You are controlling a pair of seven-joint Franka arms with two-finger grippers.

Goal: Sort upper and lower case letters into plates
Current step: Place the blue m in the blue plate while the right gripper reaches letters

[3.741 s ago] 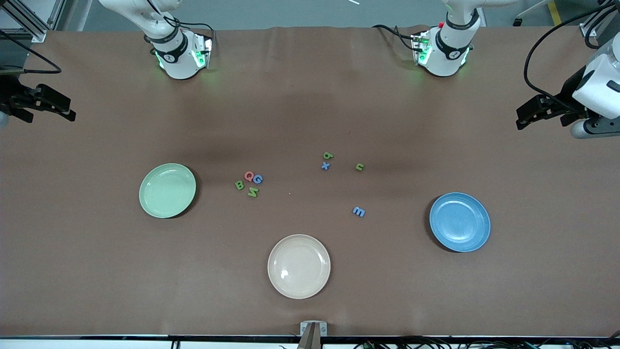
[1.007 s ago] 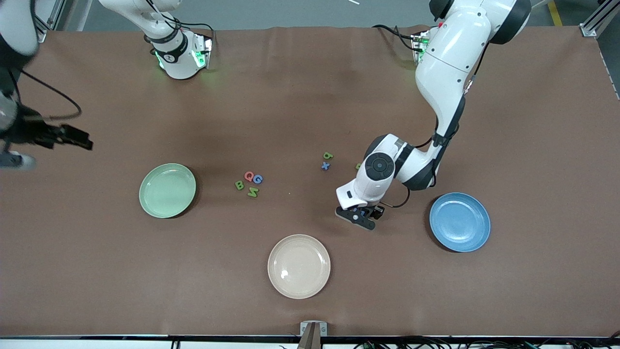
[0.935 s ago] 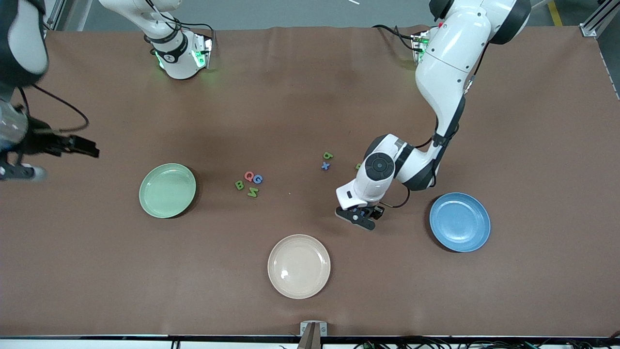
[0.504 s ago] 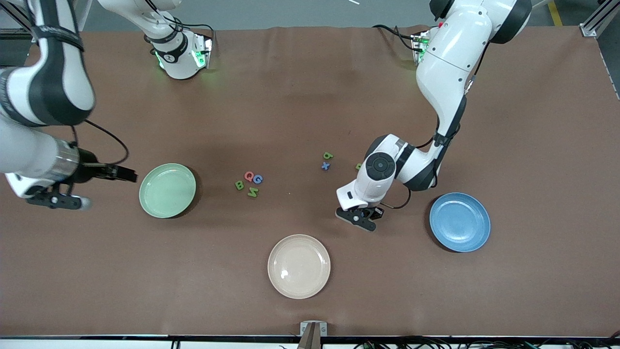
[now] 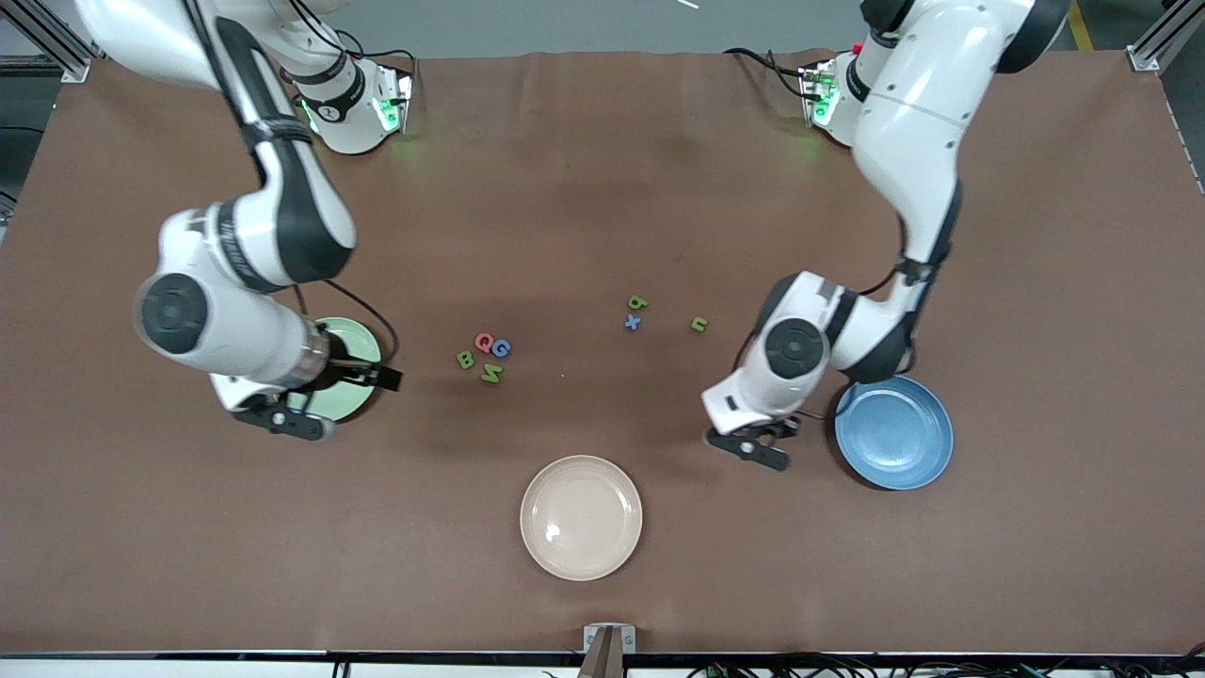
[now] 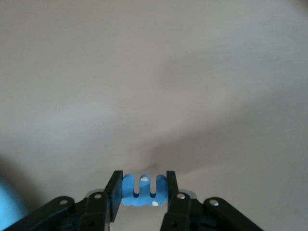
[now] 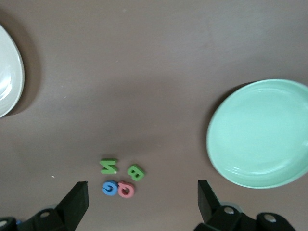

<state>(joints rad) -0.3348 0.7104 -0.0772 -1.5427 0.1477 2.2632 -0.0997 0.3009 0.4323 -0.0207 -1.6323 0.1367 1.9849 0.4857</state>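
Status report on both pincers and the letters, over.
Left pincer shut on blue m, beside blue plate. Right pincer open near green plate. Nothing blocking.

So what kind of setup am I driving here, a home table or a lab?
Most likely a robotics lab bench: a brown-covered table with both arm bases bolted along one edge, aluminium framing at its corners, and loose cables along the camera edge.

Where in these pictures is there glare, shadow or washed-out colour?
Front view: a small bright glare spot on the cream-beige round plate, and soft arm shadows on the brown table cover. Left wrist view: the table looks pale and washed out; the left hand grips the small blue letter m. Right wrist view: colours are natural; the pale green round plate casts a dark shadow along its rim.
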